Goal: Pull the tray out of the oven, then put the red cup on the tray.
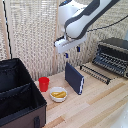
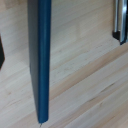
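The tool (image 1: 72, 50), at the end of a white and black arm, hangs in the upper middle of the exterior view, above the upright dark blue slab (image 1: 74, 77). Two short fingers point down with a gap between them and nothing in it, so the tool looks open and empty, though the picture is small. The wrist view shows the slab's thin top edge (image 2: 41, 60) running lengthwise over the pale wood bench (image 2: 85, 75); the tool's own tips are out of frame.

The tray (image 1: 96, 73) lies lower right of the tool, in front of the oven (image 1: 113, 56) at the right edge, and looks already drawn out; its long axis runs from upper left to lower right. The red cup (image 1: 44, 83) stands on the bench at lower left, just beside the white bowl (image 1: 58, 94) and the black fabric case (image 1: 20, 95). The cup is down and left of the tool, well apart from the tray. No writing is readable.
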